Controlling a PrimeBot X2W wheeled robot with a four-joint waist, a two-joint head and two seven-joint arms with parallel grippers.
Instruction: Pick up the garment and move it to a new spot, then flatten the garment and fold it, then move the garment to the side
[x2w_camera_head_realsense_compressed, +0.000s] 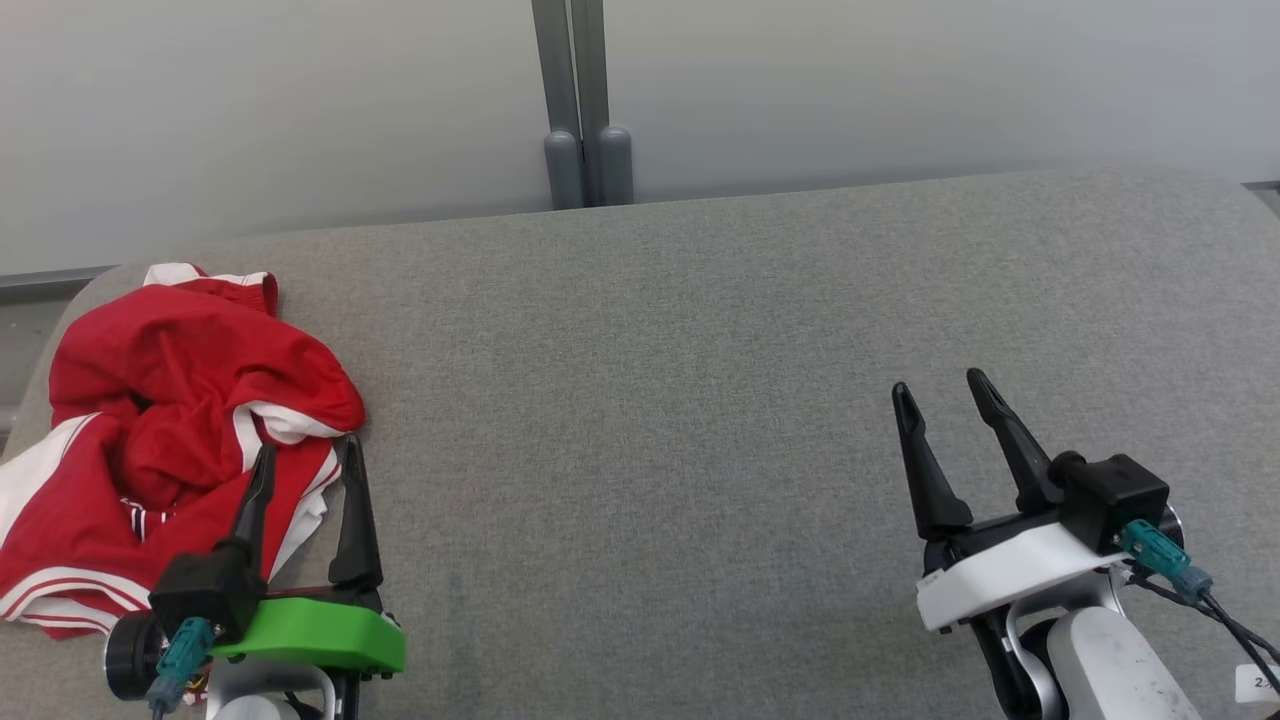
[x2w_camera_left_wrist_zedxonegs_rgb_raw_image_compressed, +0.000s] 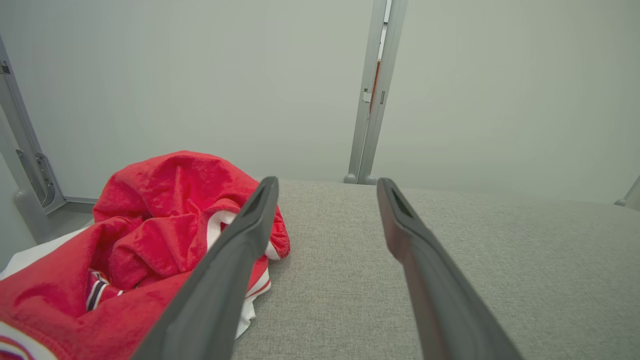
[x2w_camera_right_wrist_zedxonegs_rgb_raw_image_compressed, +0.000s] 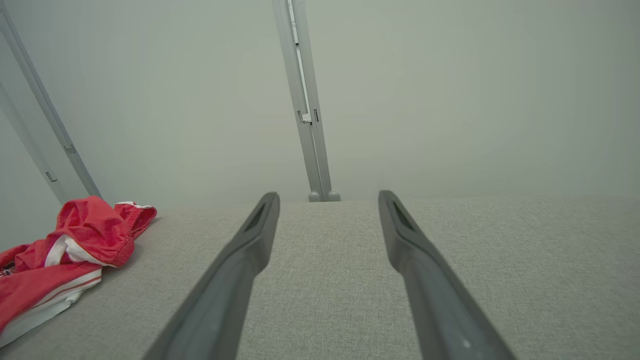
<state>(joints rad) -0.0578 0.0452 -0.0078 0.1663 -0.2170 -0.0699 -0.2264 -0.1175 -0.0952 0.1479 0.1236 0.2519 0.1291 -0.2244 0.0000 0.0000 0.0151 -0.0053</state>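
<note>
entry 1, left gripper (x2w_camera_head_realsense_compressed: 307, 447): jaws spread wide, nothing between them. garment (x2w_camera_head_realsense_compressed: 170, 400) sits just ahead-left of it, its near edge under the outer finger (x2w_camera_head_realsense_compressed: 252, 500); contact i cannot confirm.
entry 2, right gripper (x2w_camera_head_realsense_compressed: 938, 383): likewise spread, empty; garment well away to its left.
status, my judgement: nothing done yet; pick-up, move, flattening, folding and setting aside all remain.
materials: fingers long, dark, tapered, matte. garment a crumpled heap, soft red knit, white panels and stripes, gathered elastic hem. padded surface (x2w_camera_head_realsense_compressed: 650, 400) beneath both: coarse grey weave, rounded corners.
</note>
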